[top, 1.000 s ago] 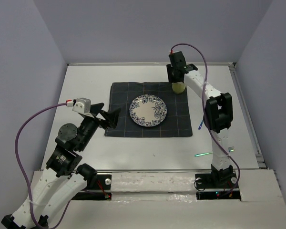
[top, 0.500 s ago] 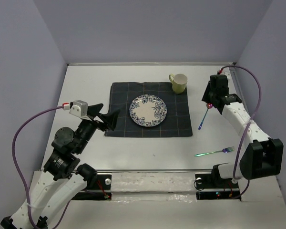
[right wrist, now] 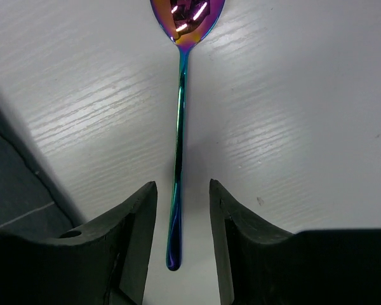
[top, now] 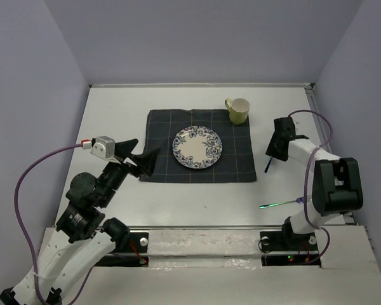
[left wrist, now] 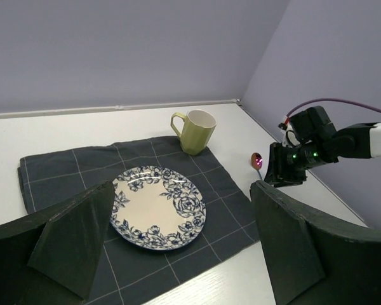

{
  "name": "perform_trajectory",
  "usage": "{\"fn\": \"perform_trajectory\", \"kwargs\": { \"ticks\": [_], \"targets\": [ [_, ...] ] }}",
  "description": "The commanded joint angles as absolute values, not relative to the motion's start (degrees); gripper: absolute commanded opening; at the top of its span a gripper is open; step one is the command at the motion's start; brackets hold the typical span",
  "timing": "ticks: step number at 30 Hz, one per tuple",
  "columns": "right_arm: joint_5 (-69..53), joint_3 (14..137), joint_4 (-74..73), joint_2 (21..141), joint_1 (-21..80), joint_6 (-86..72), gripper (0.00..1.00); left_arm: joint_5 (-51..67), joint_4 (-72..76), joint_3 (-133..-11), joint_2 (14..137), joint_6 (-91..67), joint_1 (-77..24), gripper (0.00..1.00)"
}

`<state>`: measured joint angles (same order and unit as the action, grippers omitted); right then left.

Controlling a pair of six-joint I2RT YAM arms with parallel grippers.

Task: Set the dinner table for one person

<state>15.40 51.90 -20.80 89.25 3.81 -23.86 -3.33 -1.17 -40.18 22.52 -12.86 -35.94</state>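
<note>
An iridescent spoon (right wrist: pixel 181 127) lies flat on the white dinner table (top: pixel 114 114), just right of the dark checked placemat (top: pixel 162 127). My right gripper (right wrist: pixel 183 216) is open and low over it, with the handle end between the two fingers and touching neither. In the top view the right gripper (top: pixel 278 145) covers most of the spoon (top: pixel 267 165). A blue floral plate (top: pixel 197 147) sits mid-placemat and a green mug (top: pixel 238 110) stands at its far right corner. An iridescent fork (top: pixel 282 203) lies near the right arm's base. My left gripper (top: pixel 143 162) is open and empty.
The left wrist view shows the plate (left wrist: pixel 159 206), the mug (left wrist: pixel 195 130), the spoon's bowl (left wrist: pixel 256 159) and the right gripper (left wrist: pixel 286 168) beyond the placemat (left wrist: pixel 57 171). Purple walls close the table at the back and sides.
My right arm left the mug at the placemat's far corner, swung right and came down over the spoon. The left arm shifted slightly.
</note>
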Motion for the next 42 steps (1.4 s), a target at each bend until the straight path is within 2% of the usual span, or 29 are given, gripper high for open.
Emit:
{"fn": "perform_trajectory", "kwargs": {
  "ticks": [1, 9, 21, 23, 26, 27, 32, 37, 42],
  "targets": [
    [15.30, 53.26, -15.82, 91.31, 3.43, -24.08, 0.43, -3.25, 0.53, -40.34, 22.50, -11.60, -36.74, 0.99],
    [15.82, 56.42, -15.73, 95.80, 3.43, -23.12, 0.33, -2.99, 0.62, -40.34, 22.85, -11.43, -36.74, 0.99],
    [13.18, 60.82, -19.16, 101.78, 0.44, -22.76, 0.28, -3.43, 0.35, -40.52, 22.15, -11.34, -36.83, 0.99],
    [13.01, 60.73, -19.25, 101.69, -0.09, -22.85, 0.24, -3.43, 0.35, -40.60, 22.15, -11.34, -36.91, 0.99],
    [13.18, 60.65, -19.69, 101.78, -0.09, -22.76, 0.04, -3.60, 0.26, -40.61, 21.97, -11.34, -36.91, 0.99],
    [13.10, 60.56, -19.69, 101.52, -0.09, -22.76, 0.00, -3.69, 0.35, -40.61, 22.06, -11.34, -36.91, 0.99],
    [13.97, 58.89, -19.86, 96.25, -0.09, -22.06, 0.00, -3.43, 0.35, -40.52, 22.41, -11.16, -36.91, 0.99],
    [13.45, 57.22, -20.92, 85.28, 1.31, -20.83, 0.00, -3.60, 0.35, -40.52, 22.59, -11.16, -36.91, 0.99],
    [15.64, 56.43, -22.68, 81.39, 11.23, -22.58, 0.00, -3.08, 0.53, -40.43, 23.20, -11.25, -36.91, 0.99]
  ]
}}
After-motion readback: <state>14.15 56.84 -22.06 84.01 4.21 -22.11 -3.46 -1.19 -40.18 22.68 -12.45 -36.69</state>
